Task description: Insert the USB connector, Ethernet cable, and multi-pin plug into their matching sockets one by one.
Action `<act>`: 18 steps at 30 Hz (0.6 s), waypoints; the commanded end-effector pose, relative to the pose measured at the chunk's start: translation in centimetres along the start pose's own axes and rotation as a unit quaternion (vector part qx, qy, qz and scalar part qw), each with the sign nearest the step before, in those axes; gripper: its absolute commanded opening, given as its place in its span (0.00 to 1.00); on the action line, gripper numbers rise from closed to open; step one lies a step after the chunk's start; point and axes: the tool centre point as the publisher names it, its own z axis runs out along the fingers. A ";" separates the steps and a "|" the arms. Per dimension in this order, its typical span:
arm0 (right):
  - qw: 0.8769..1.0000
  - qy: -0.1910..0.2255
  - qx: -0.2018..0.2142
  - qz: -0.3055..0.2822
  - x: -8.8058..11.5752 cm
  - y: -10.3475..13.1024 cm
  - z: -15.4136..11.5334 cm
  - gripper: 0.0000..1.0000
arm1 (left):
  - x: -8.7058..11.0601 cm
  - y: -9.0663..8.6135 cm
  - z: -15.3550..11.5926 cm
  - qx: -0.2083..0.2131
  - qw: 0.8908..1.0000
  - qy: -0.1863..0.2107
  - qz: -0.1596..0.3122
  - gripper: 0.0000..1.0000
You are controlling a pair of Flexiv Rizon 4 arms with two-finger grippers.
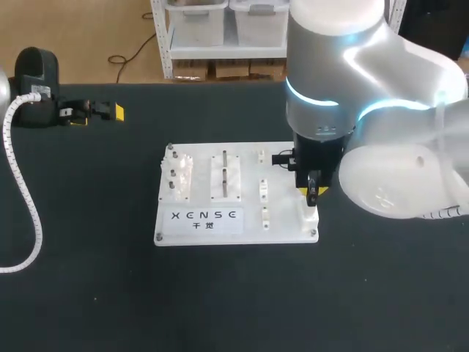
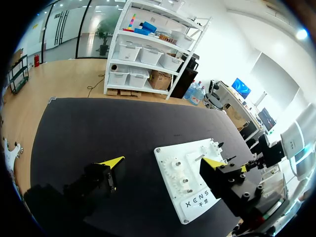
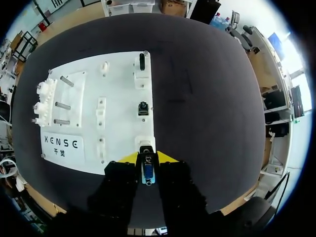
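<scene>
1. 2 robot arms share a black counter (image 1: 88, 279) with a white board (image 1: 286, 227) lying flat near its middle.
2. The right arm comes in from the right side, and its right tool (image 1: 312, 192) points down over the board's right edge, at the corner nearest the robot.
3. The right tool is closed narrowly on a small plug (image 3: 147, 170) with a blue and silver face, gripped between the 2 yellow tips.
4. The plug's front end meets a white socket block (image 3: 144, 142) at the board's edge. Whether it is seated inside cannot be told.
5. Farther along the same edge, beyond that block, sits a small black socket (image 3: 143, 108). Past it is a second white block (image 3: 141, 61) with a dark piece standing in it.
6. On the opposite side of the board are 3 metal pegs (image 3: 61, 106), a row of white toothed parts (image 3: 42, 91) and a printed label (image 3: 61, 144).
7. The left tool (image 2: 163, 162) is at the counter's far left corner, well apart from the board, with its 2 yellow-tipped fingers spread wide and nothing between them.
</scene>
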 end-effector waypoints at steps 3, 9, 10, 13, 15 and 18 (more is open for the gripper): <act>1.000 -0.018 -0.011 0.004 -0.7 -0.1 0.9 1.00 | 0.0 0.0 0.0 0.000 1.000 0.000 0.000 1.00; 0.999 -0.037 -0.021 0.006 -1.8 0.3 -0.9 1.00 | 0.0 0.0 0.0 0.000 1.000 0.000 0.000 1.00; 0.999 -0.040 -0.021 0.008 -2.0 0.3 -1.1 1.00 | 0.0 0.0 0.0 0.000 1.000 0.000 0.000 1.00; 0.998 -0.053 -0.019 0.022 -2.7 0.3 -2.0 1.00 | 0.0 0.0 0.0 0.000 1.000 0.000 0.000 1.00; 0.998 -0.061 -0.014 0.032 -3.2 0.3 -2.6 1.00 | 0.0 0.0 0.0 0.000 1.000 0.000 0.000 1.00; 0.997 -0.069 -0.003 0.042 -3.9 0.4 -3.5 1.00 | 0.0 0.0 0.0 0.000 1.000 0.000 0.000 1.00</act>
